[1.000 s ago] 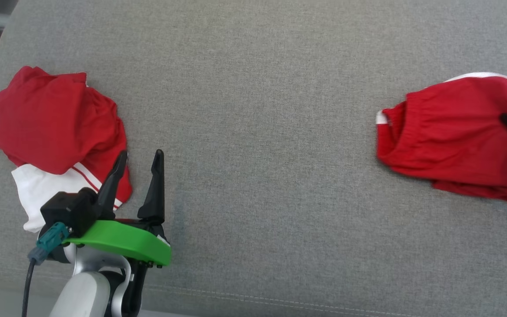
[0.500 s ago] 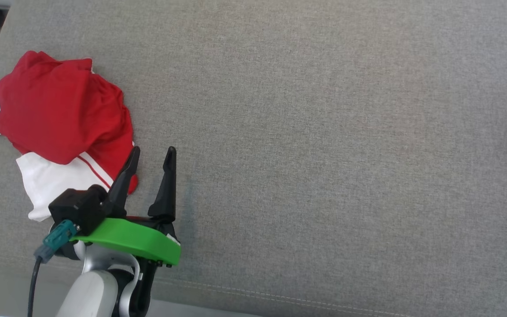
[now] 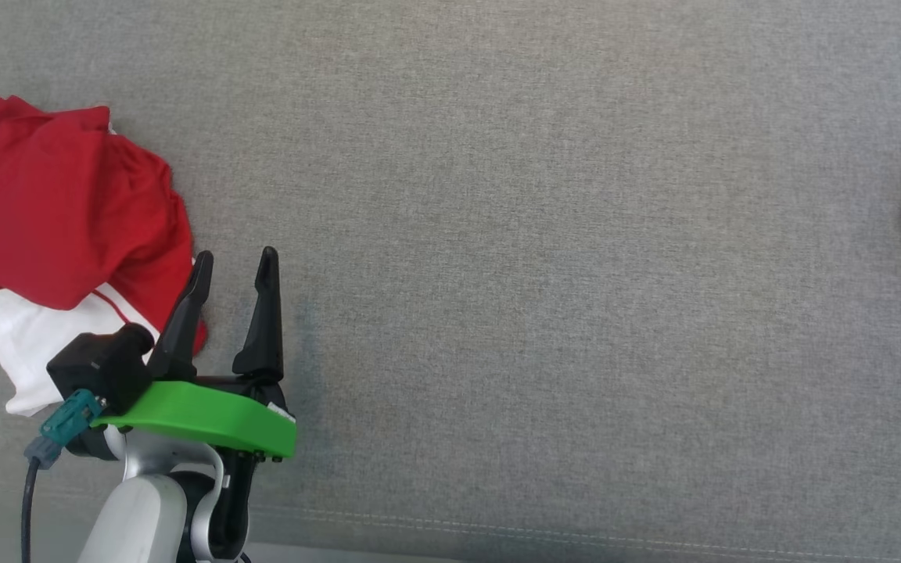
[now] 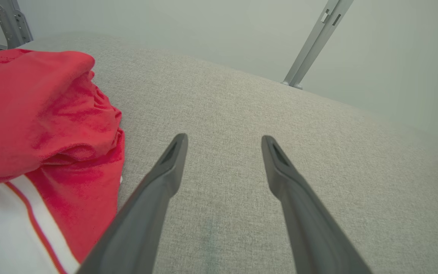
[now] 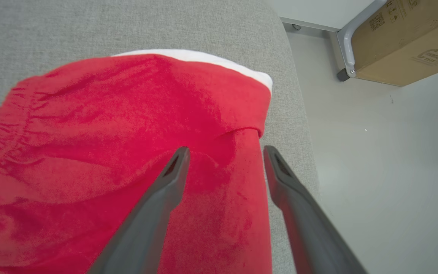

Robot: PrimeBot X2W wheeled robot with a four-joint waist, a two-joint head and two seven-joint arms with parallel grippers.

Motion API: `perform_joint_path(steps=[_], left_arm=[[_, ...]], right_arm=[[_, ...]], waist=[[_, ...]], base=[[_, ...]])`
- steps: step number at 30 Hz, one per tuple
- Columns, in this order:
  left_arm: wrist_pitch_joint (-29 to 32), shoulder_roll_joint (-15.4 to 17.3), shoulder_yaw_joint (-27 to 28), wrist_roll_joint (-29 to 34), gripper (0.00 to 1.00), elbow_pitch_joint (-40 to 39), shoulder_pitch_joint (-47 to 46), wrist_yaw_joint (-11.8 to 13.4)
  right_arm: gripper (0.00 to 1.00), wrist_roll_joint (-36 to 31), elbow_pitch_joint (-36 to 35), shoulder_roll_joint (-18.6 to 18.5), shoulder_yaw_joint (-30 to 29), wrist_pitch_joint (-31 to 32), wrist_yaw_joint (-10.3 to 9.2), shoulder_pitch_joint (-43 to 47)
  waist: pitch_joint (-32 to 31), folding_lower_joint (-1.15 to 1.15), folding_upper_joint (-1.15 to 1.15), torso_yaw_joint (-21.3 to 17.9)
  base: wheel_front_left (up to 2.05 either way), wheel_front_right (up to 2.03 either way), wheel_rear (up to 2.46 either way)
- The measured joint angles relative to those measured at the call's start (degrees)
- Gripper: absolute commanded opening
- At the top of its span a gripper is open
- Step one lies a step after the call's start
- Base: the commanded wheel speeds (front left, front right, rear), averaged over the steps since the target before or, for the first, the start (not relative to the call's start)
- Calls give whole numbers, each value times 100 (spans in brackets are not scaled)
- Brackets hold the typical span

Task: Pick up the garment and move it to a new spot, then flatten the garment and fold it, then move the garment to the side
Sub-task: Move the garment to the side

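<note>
right gripper (image 5: pixel 226 152) was spread wide, both fingers apart and nothing pinched between them, poised over the red garment (image 5: pixel 108 125); whether the tips brushed the cloth, i couldn't tell. under and ahead of those fingers the garment lay in a compact bundle, gathered waistband off to the fingers' left and a white hem along the far side. it sat close to the edge of the grey cushion (image 5: pixel 127 26), with the floor (image 5: pixel 356 171) and a cardboard box (image 5: pixel 405 42) beyond the fingers' right. so the call here: the carry to the side looked done, with the cloth lying on its own. the fold looked a bit rumpled rather than crisp.

over to the left gripper (image 3: pixel 235 262): fingers parted too, empty, low over bare cushion. just beside its left finger sat a crumpled red-and-white pile (image 3: pixel 52 203), bunched up, not flattened and not folded. if that one counted as more work, all of it was left. a long stretch of cushion ran off to this gripper's right, well apart from the garment at the far side
</note>
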Motion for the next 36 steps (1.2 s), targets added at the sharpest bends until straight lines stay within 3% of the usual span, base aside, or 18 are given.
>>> perform_joint_path(steps=[7, 11, 18, 27, 31, 36], left_arm=[[-18, 2, 16, -1, 100, 5, -5, 0], [-8, 9, 2, -1, 100, 37, -5, 0], [-49, 59, 30, 1, 100, 176, -13, -1], [-343, 269, 278, 127, 100, 486, -25, -16], [-426, 410, 332, 187, 100, 775, 10, -43], [-556, 464, 367, 263, 100, 1004, 231, -57]], right_arm=[[100, -43, 375, 16, -78, -91, -12, -12], [100, 4, 543, 245, -155, -274, -46, 38], [100, -246, 289, 478, -279, -1235, -48, -10], [100, -359, -475, 1090, -458, -2847, -52, 87], [100, -389, -751, 1619, -355, -3368, -52, 616], [100, -356, -903, 2022, -342, -3516, -52, 1267]], waist=[[-62, 0, 0, -296], [-119, 0, 0, -439], [-337, 0, 0, -581], [-822, 0, 0, -689], [-1089, 0, 0, -748], [-1428, 0, 0, -848]], base=[[0, 0, 0], [0, 0, 0], [0, 0, 0], [0, 0, 0], [0, 0, 0], [0, 0, 0]])
